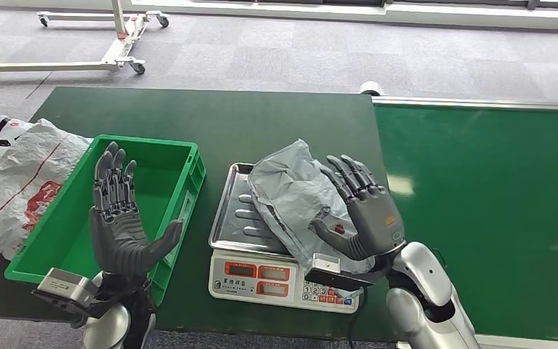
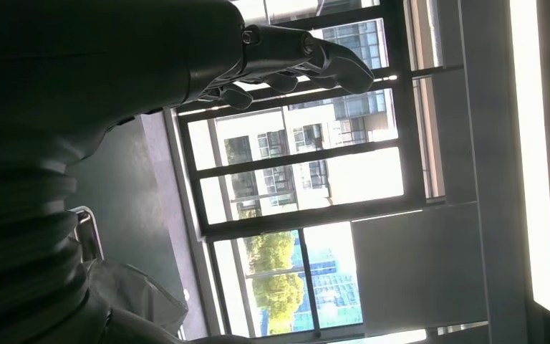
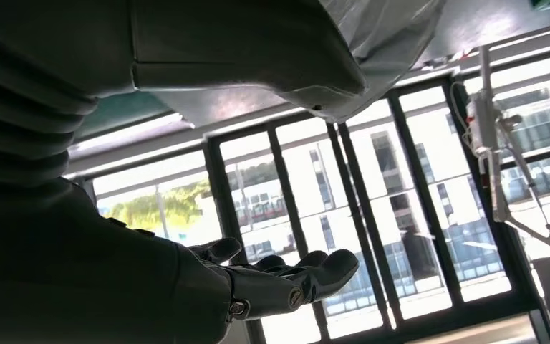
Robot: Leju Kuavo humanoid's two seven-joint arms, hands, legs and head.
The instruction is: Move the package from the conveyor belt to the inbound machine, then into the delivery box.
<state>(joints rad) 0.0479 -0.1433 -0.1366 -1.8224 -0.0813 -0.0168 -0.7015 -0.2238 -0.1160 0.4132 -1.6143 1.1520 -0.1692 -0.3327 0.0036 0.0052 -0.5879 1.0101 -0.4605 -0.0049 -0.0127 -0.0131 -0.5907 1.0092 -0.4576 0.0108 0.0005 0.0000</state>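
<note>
Lying crumpled on the metal tray of the scale point(image 1: 227, 218), the grey plastic package point(image 1: 288, 193) is spreading over the tray's right half and hanging a little past its front edge, above the scale's keypad. The right hand point(image 1: 360, 211) is sitting beside the package's right side with palm turned inward and fingers spread apart, gripping nothing; whether the fingers are actually touching the bag cannot be told. The left hand point(image 1: 120, 214) is hovering above the green bin point(image 1: 161, 149), fingers extended upward and apart, holding nothing. The bin is standing just left of the scale on the dark green table point(image 1: 261, 123). A white sack with red print point(image 1: 11, 182) is lying at the bin's left side. The green belt point(image 1: 479, 203) is stretching away to the right.
</note>
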